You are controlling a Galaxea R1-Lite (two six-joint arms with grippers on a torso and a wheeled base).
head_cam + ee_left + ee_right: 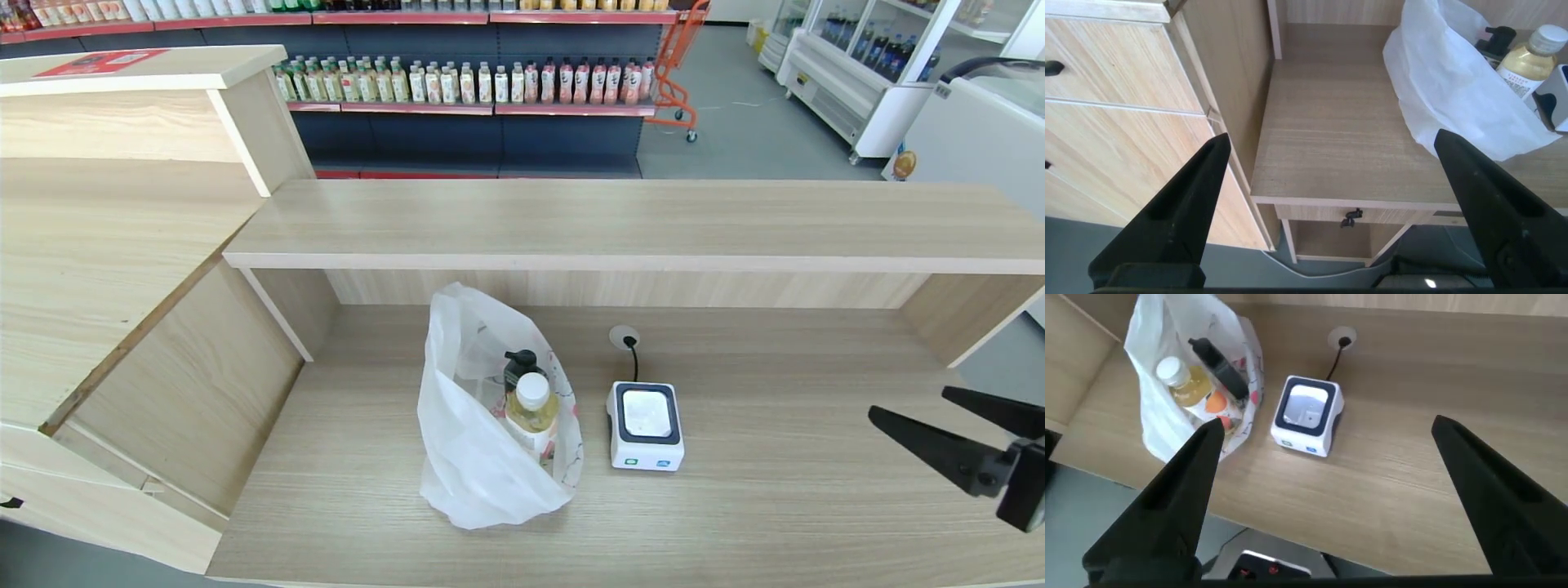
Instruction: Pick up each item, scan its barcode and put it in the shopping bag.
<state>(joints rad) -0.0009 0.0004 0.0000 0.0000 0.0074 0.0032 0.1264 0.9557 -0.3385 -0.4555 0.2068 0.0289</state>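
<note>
- The bag [478, 465], white plastic, stands on the desk [775, 506] left of centre, with its mouth open upward.
- Inside the bag a bottle [532, 408] with a white cap and yellow liquid stands upright.
- Just behind the bottle, also in the bag, the dark pump top [521, 362] of a second container pokes up.
- The scanner [645, 425], a white box with a dark-framed window facing up, sits just beside the bag on its right, with a narrow gap between them.
- A black cable [633, 353] runs from the scanner's back to a round hole [624, 334] in the desk.
- The right gripper [906, 402] hangs over the right end of the desk, well apart from the scanner. Its jaws are spread wide with nothing between them.
- The left gripper [1333, 139] is held by the desk's front left corner, near the drawers [1118, 122]. Its jaws are also wide apart and empty, and the bag lies off to one side of it.
- A raised ledge [637, 220] runs along the back of the desk.
- Beyond the ledge, store shelves [465, 108] carry rows of drinks.
</note>
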